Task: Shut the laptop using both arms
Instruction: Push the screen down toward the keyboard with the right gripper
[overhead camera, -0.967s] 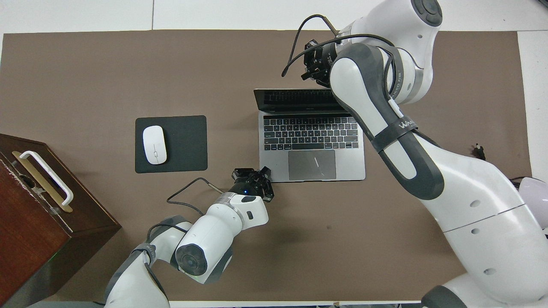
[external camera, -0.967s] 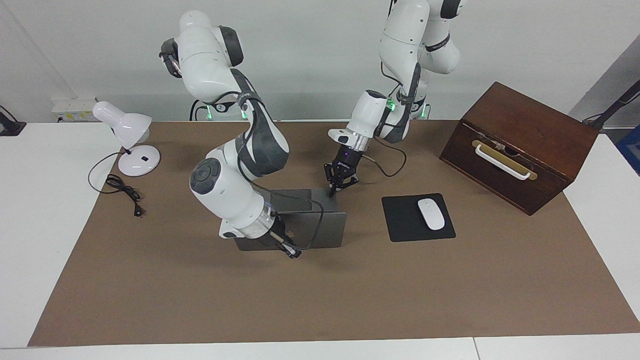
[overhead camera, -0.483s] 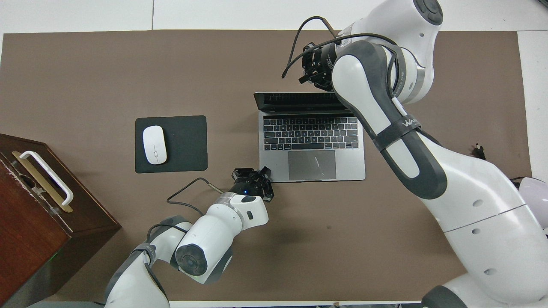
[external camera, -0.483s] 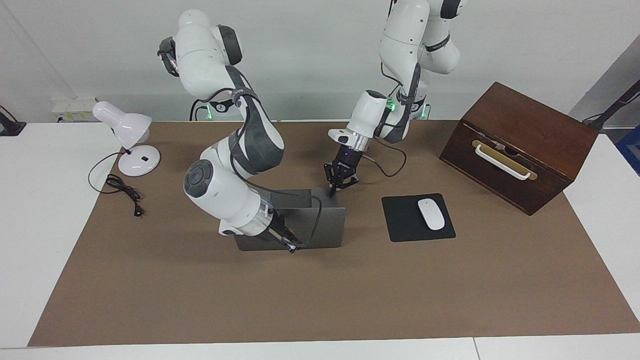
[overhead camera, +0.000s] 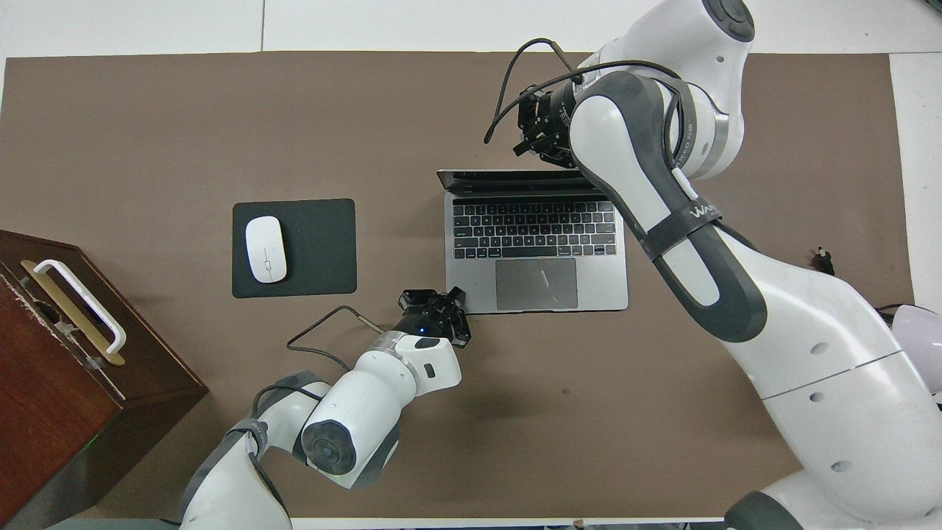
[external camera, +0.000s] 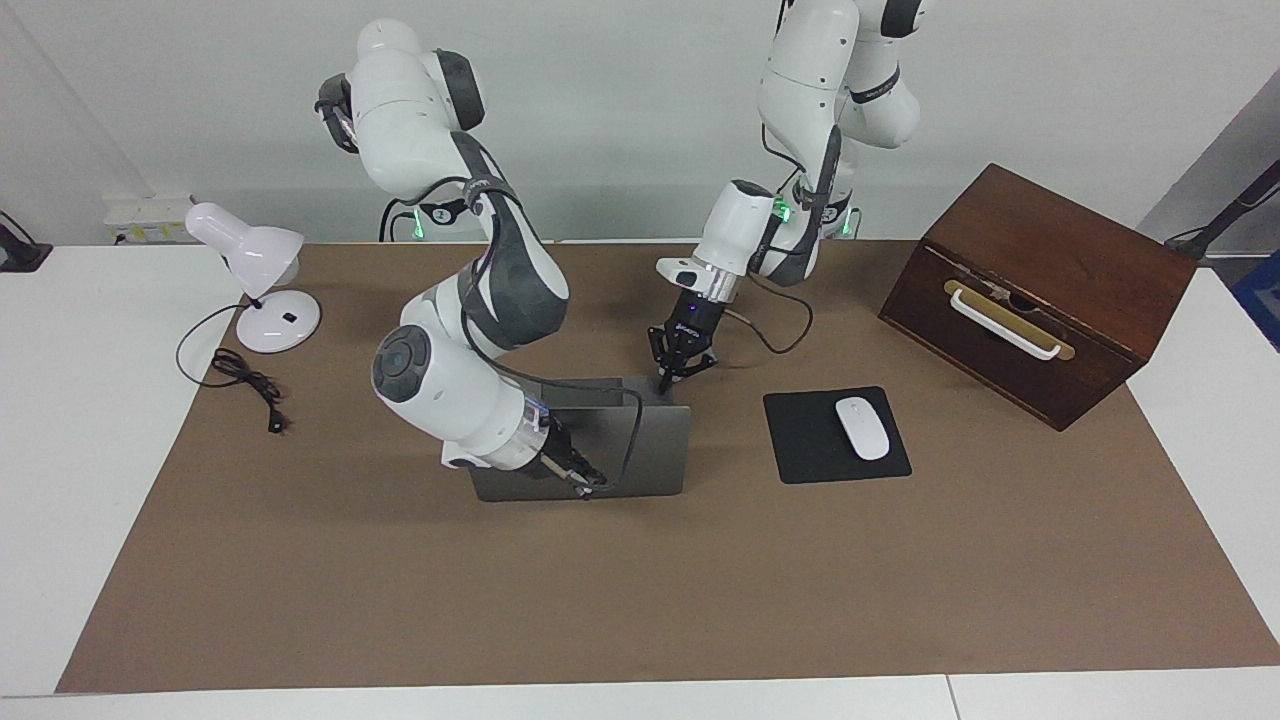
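The silver-grey laptop (external camera: 640,450) (overhead camera: 537,250) sits open mid-table, its lid standing steeply, tipped slightly away from the robots, with the keyboard toward the robots. My right arm reaches over it from the right arm's end. The right gripper (external camera: 590,483) (overhead camera: 541,143) is shut, its tips behind the lid, well below the top edge. My left gripper (external camera: 663,380) (overhead camera: 436,305) is shut, and its tips rest at the base's corner nearest the robots, toward the left arm's end.
A black mouse pad (external camera: 810,445) (overhead camera: 316,246) with a white mouse (external camera: 862,428) (overhead camera: 265,249) lies beside the laptop toward the left arm's end. A brown wooden box (external camera: 1040,290) (overhead camera: 59,368) stands past it. A white desk lamp (external camera: 255,260) and its cord sit at the right arm's end.
The right gripper has moved toward the robots with the lid's top edge, so the lid stands steeper than a second ago. The left gripper has stayed put at the base corner.
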